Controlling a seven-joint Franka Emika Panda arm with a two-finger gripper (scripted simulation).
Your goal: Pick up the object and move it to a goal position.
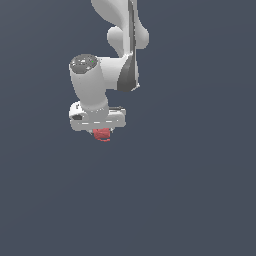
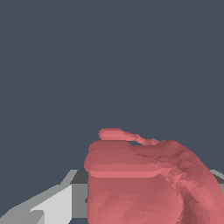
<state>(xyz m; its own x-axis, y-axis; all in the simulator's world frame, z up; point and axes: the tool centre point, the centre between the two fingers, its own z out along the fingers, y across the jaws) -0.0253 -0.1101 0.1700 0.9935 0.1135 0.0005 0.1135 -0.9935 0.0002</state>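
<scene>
The object (image 1: 102,134) is a small red lumpy thing that sticks out just below the white hand of my arm in the exterior view. My gripper (image 1: 102,132) sits right over it and the fingers are mostly hidden by the hand. In the wrist view the red object (image 2: 148,183) fills the lower middle, very close to the camera, between a grey-white finger (image 2: 52,203) on one side and a sliver of another finger (image 2: 217,175) on the other. The jaws look closed on it.
The white arm (image 1: 117,45) rises from the hand to the top of the exterior view. A plain dark blue-grey ground (image 1: 190,190) lies all around; no other object or marker shows.
</scene>
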